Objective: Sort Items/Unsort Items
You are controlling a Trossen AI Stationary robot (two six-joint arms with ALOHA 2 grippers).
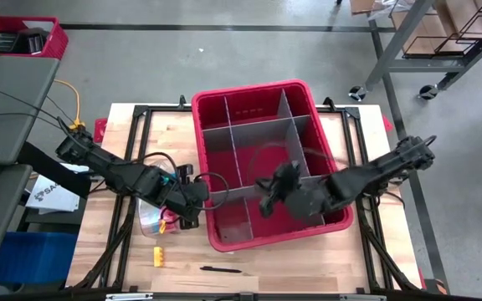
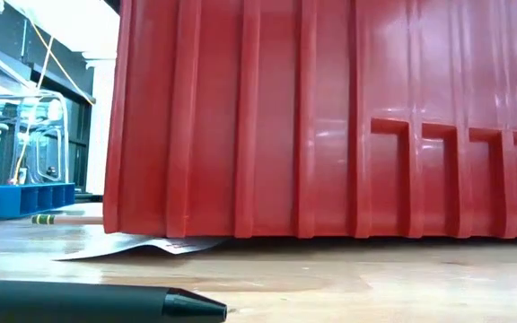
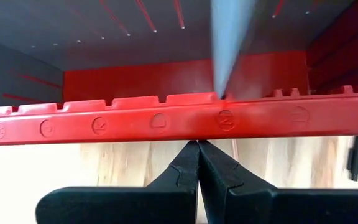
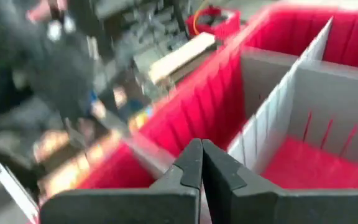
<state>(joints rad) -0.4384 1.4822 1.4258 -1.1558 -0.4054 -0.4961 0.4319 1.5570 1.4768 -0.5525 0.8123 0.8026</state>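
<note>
A yellow block [image 1: 158, 255] and a thin dark pen [image 1: 221, 269] lie on the wooden table near its front edge. The pen also shows in the low view [image 2: 97, 303]. My left gripper [image 1: 192, 206] is shut and empty, its tips [image 3: 197, 144] close against the outside of the large red bin's left rim [image 3: 166, 121]. My right gripper [image 1: 268, 201] is shut and empty. It hangs above the red bin [image 1: 249, 94], over its near compartments, above a grey divider [image 4: 272, 118]. My left gripper's shut fingertips stand level right at the bin's left rim [image 3: 197, 127]. I cannot tell whether they touch it.
A clear container [image 1: 151, 219] with small coloured pieces stands on the table beside my left gripper. Grey dividers [image 1: 258, 159] split the bin into compartments. A sheet of paper [image 2: 142, 247] sticks out from under the bin, and a pencil [image 2: 65, 218] lies beyond it.
</note>
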